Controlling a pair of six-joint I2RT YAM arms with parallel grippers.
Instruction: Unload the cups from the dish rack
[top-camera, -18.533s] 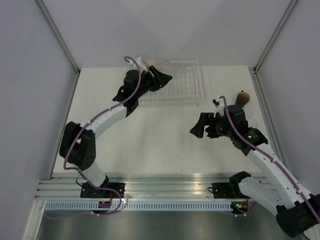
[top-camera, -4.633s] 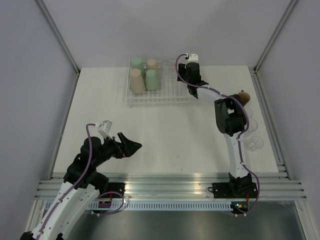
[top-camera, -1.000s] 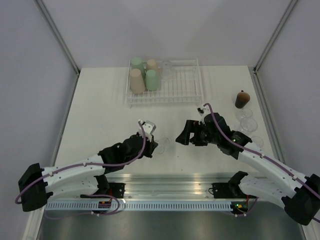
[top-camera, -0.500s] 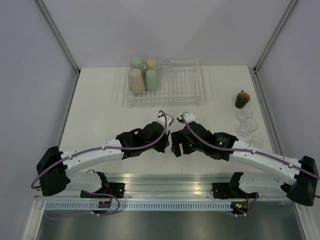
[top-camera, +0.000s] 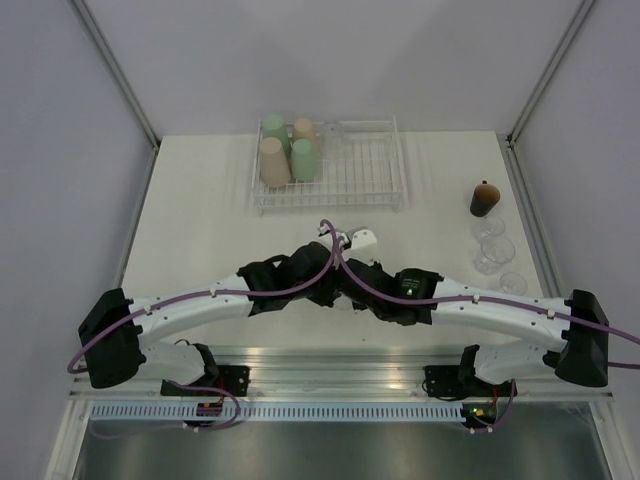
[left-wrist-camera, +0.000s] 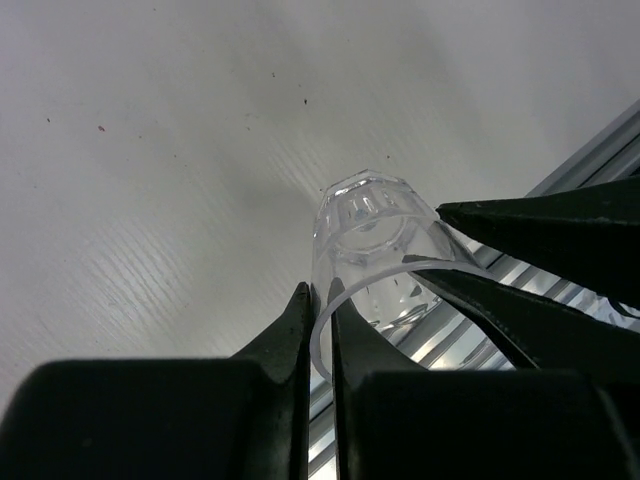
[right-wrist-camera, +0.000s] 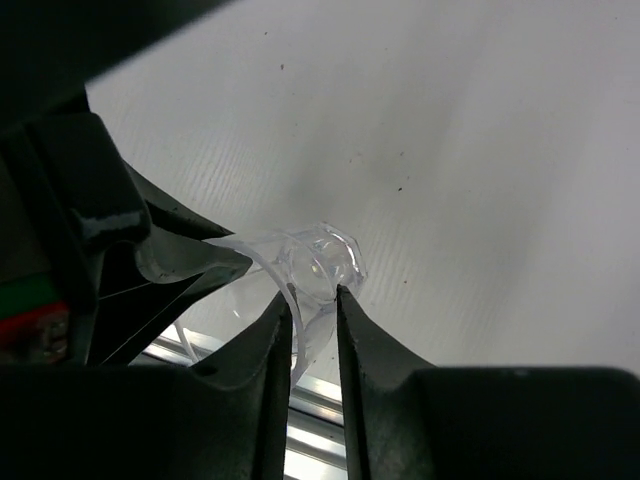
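A small clear cup (left-wrist-camera: 368, 240) hangs on its side above the table's front edge, between both arms. My left gripper (left-wrist-camera: 320, 296) is shut on its rim wall. My right gripper (right-wrist-camera: 312, 298) pinches the opposite wall near the cup's rim. In the top view the two grippers meet at the front centre (top-camera: 340, 285) and the cup is hidden under them. The white wire dish rack (top-camera: 365, 180) at the back holds two green tumblers (top-camera: 304, 160) and two beige tumblers (top-camera: 272, 162).
A dark brown cup (top-camera: 484, 198) and three clear cups (top-camera: 495, 250) stand on the table at the right. The aluminium rail (top-camera: 340, 375) runs along the front edge just below the grippers. Both arms stretch low across the front.
My right gripper has moved left to the held cup and closed from wide open onto its wall. My left arm brought the cup slightly right to meet it.
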